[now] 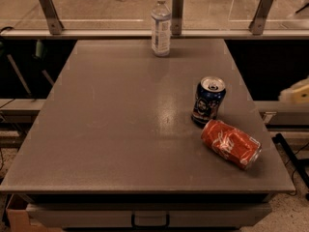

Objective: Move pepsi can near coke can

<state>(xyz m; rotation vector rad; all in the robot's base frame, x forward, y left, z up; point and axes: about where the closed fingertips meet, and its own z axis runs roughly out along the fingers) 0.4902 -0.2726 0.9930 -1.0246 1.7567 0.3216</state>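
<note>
1. The gripper [297, 91] shows only as a pale sliver at the right edge, off the worktop [111, 129]; whether its jaws are apart or closed cannot be told; it touches neither can.
2. The pepsi can [208, 100] stands upright near the worktop's right side; the coke can [231, 143] lies on its side just beside it, nearer the front.
3. A bottle [161, 25] stands at the far edge, well apart.

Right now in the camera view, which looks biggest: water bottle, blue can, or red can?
1. The coke can, lying nearest.
2-3. The bottle and pepsi can look smaller; the coke can lies nearer.
The gripper is at the right, beyond the table.
</note>
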